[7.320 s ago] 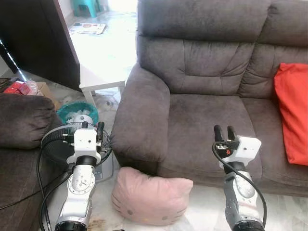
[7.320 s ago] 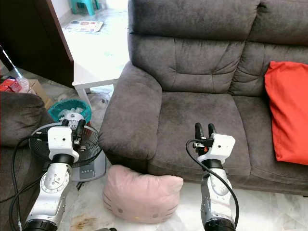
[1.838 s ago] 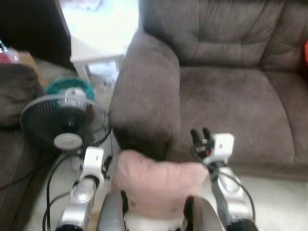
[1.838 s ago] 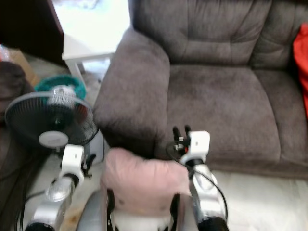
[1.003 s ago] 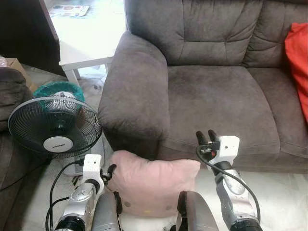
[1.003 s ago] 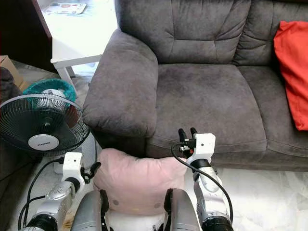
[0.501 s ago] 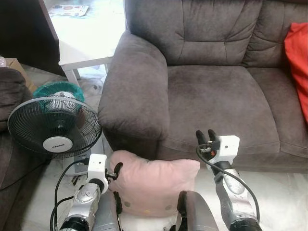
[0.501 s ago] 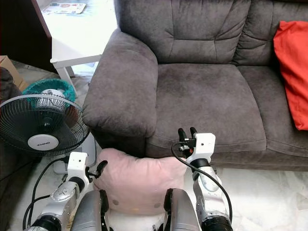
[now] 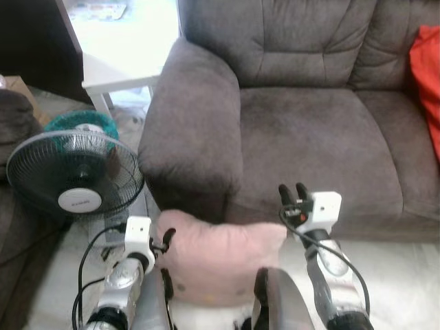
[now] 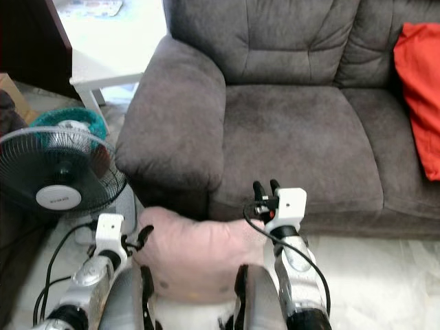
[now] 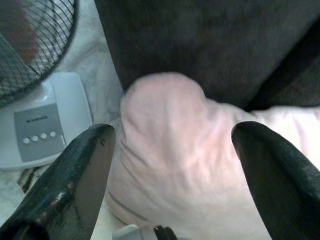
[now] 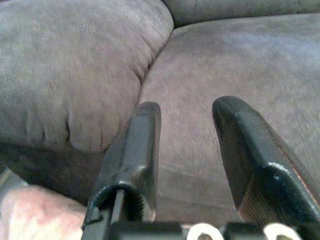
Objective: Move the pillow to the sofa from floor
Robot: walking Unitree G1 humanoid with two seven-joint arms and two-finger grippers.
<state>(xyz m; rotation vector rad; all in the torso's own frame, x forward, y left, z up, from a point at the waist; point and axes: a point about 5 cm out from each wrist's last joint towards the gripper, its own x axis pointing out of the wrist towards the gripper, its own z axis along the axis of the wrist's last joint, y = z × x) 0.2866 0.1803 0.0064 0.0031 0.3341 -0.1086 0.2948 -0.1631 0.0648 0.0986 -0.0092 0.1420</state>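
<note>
Black fan (image 9: 72, 175) on a white base stands on the floor, left of the sofa arm. Teal basket (image 9: 84, 122) just behind it. White table (image 9: 117, 62) further back. Dark cabinet (image 10: 27, 48) at far left rear. Red cushion (image 10: 421, 89) upright at the right end of the seat. Brown upholstered edge (image 9: 15, 127) at far left. Black cable (image 9: 86, 258) runs across the brown upholstery.

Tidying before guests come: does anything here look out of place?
Yes: a pink pillow lies on the floor against the front of the grey sofa, below its armrest, not on the seat. The left gripper has its fingers open on either side of one corner of it.
</note>
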